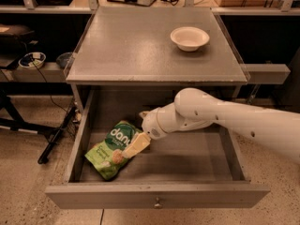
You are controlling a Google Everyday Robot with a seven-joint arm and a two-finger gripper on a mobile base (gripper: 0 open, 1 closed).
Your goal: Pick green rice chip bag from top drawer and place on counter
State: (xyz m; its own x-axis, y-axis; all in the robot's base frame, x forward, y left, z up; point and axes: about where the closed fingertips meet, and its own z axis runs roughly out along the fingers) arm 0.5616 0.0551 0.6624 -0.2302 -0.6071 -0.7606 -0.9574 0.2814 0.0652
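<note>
Down in the open drawer (140, 195) we go. The gripper (136, 145) sits low on the end of the white arm (225, 121), its pale tip laid across the right edge of the chip bag (108, 153). The bag lies flat on the drawer floor, left of centre and toward the front, skewed, with its logo end pointing to the back. The tip looks to be touching the foil, though from this angle that is only probable. I cannot tell how far the gripper is open, but it has no hold on the bag yet.

This is the grasping step, by my judgement. A crinkly bag slips, so the grip wants a good fold of that near edge, not just the corner. The lift should then go gently toward the drawer's front before rising, since the counter (140, 46) overhangs the back. The landing spot is bare counter, well apart from the bowl (189, 37).
</note>
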